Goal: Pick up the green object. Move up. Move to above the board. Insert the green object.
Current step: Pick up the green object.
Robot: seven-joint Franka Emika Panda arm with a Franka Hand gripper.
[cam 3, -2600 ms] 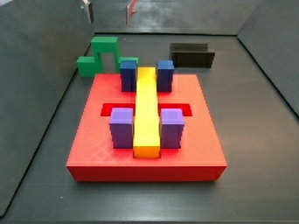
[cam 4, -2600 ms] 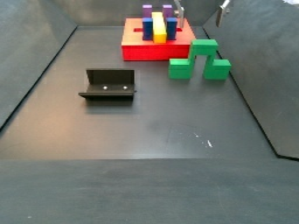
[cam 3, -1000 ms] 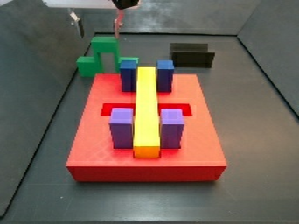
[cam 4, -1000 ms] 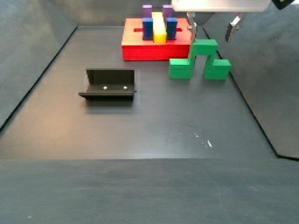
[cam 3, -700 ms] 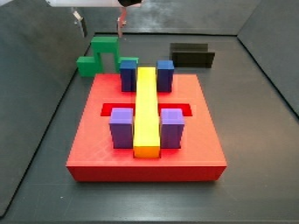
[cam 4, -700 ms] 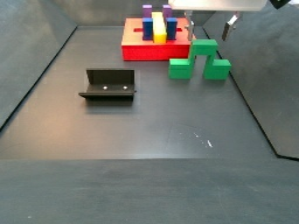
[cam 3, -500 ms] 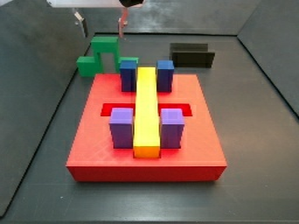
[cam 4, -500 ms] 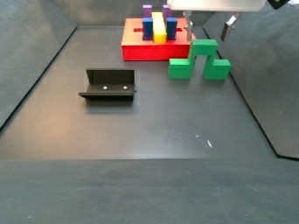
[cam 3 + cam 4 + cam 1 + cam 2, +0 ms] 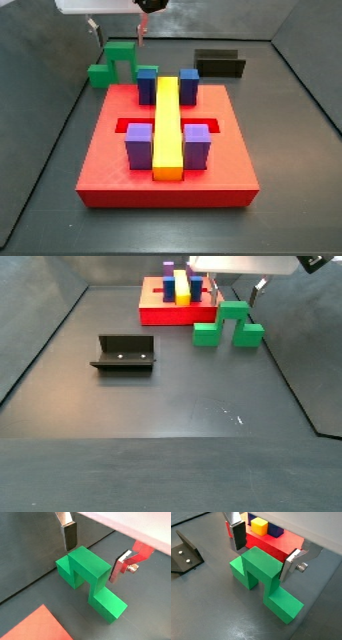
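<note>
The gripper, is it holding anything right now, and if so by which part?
Nothing is held. The gripper hangs open over the green object, one finger on each side of its raised middle, neither touching it.

A lab test cell: bare dark walled floor (image 9: 174, 406) (fixture (image 9: 124, 354) bolted down), end effector (image 9: 264, 543) overhead.

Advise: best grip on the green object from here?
Take the green object by its raised middle block, coming straight down from above. That block stands proud of the two lower legs, giving flat opposite faces. The gripper hangs open above it, one of its fingers to each side, so probably just descend and close.
</note>
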